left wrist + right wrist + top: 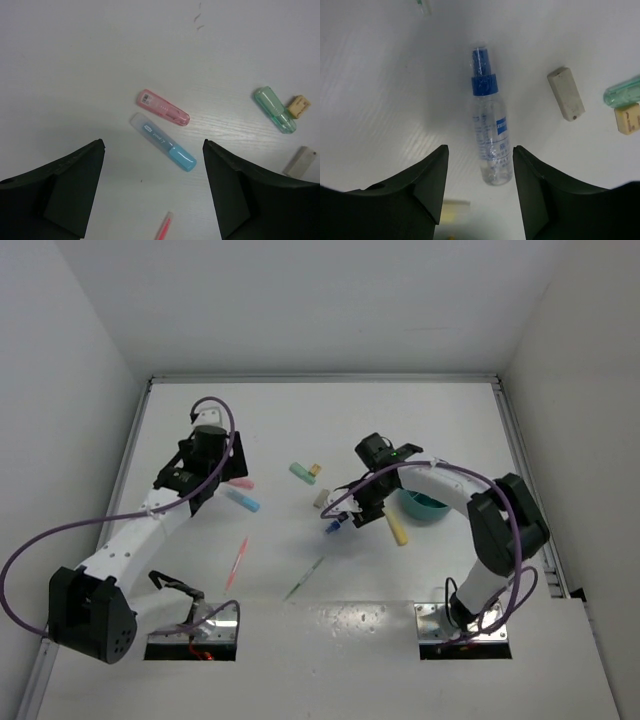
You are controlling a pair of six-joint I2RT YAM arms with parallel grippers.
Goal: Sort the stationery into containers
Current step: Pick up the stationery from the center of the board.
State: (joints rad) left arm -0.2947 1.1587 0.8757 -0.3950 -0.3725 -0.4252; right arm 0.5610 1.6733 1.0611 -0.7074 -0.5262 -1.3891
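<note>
Overhead, stationery lies scattered on a smooth white table; the right gripper, dark jaws about half open and closing, hangs over a small spray bottle of clear plastic with a blue collar; the bottle's lower end lies between the two fingers, clear of both. To one side sits a blocky grey eraser; past it, a translucent green marker lies just beside a small yellow eraser. The round teal cup stands partly hidden behind that arm, with a stubby yellow marker near its rim. The left gripper, open wider and empty, hovers above a glossy pink marker and a frosted light-blue marker lying close together, roughly parallel. A thin pink pen and a thin green pen rest nearer the arm bases.
</note>
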